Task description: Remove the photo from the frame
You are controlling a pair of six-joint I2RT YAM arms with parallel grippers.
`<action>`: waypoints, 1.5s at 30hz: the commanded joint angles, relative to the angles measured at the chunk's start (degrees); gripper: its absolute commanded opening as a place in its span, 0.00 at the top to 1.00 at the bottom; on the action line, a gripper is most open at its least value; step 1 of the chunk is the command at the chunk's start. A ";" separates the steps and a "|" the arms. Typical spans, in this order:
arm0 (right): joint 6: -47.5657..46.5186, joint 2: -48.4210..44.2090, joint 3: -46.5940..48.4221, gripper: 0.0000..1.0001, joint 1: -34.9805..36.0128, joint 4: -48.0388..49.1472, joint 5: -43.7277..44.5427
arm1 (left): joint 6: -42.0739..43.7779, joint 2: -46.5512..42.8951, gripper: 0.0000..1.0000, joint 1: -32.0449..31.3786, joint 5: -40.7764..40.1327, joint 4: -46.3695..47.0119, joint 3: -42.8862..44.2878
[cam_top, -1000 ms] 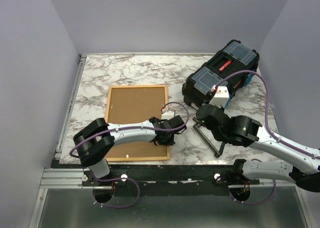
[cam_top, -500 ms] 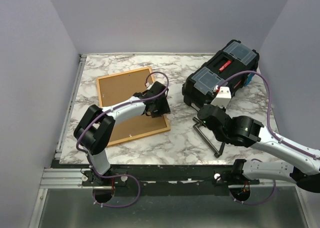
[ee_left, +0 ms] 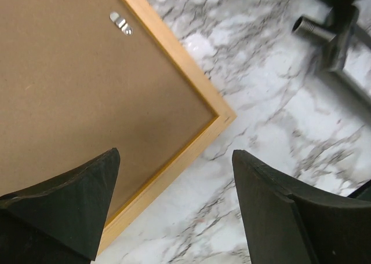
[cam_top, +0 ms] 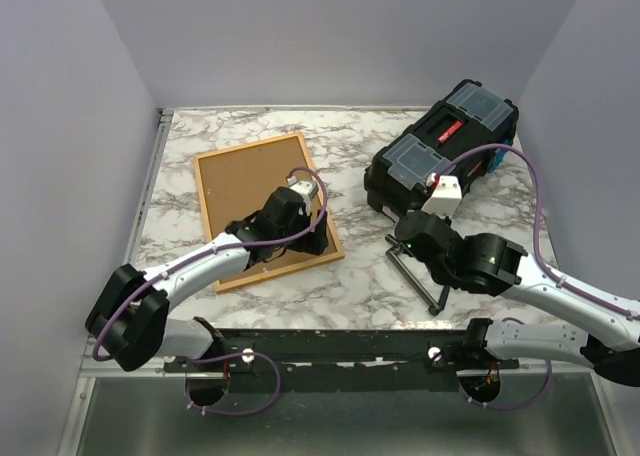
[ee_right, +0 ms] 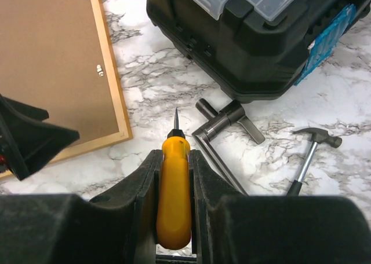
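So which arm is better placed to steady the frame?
Left, probably: the left end effector hovers open over the rectangular wooden frame; the right end effector grips an orange-handled pointed tool.

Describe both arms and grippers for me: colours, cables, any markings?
The left arm and right arm have white links and black joints, each with a purple cable. The left gripper and right gripper have matte black fingers. No markings show.

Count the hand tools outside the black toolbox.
3: an orange-handled screwdriver held in the right gripper, a metal bar tool lying in front of the toolbox, and a hammer beside that. More may be hidden.
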 commanded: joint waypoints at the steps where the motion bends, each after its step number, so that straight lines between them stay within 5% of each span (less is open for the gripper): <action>1: 1.54 -2.20 -1.85 0.99 -0.27 0.09 -1.31 | 7.43 -2.00 0.19 -2.86 -1.03 4.77 -4.39; 15: 0.27 -4.49 -0.73 0.99 -0.23 -0.19 -1.17 | 16.17 13.93 0.27 -13.91 -13.71 5.05 2.99; 20: 0.57 -4.38 -1.02 0.99 -0.24 -0.27 -1.22 | 15.36 16.54 0.39 -15.20 -15.96 5.83 3.76; 29: -0.09 -3.99 -1.56 0.99 -0.27 0.59 -1.07 | 4.98 22.40 0.69 -18.74 -29.57 -0.60 6.49; 37: -0.23 -4.04 -1.86 0.99 -0.24 1.13 -0.95 | -10.99 26.83 1.00 -18.57 -30.96 -12.67 13.90; 45: -0.06 -4.87 -1.89 0.99 -0.27 0.86 -1.12 | -15.55 34.31 1.00 -16.49 -22.46 -17.91 28.68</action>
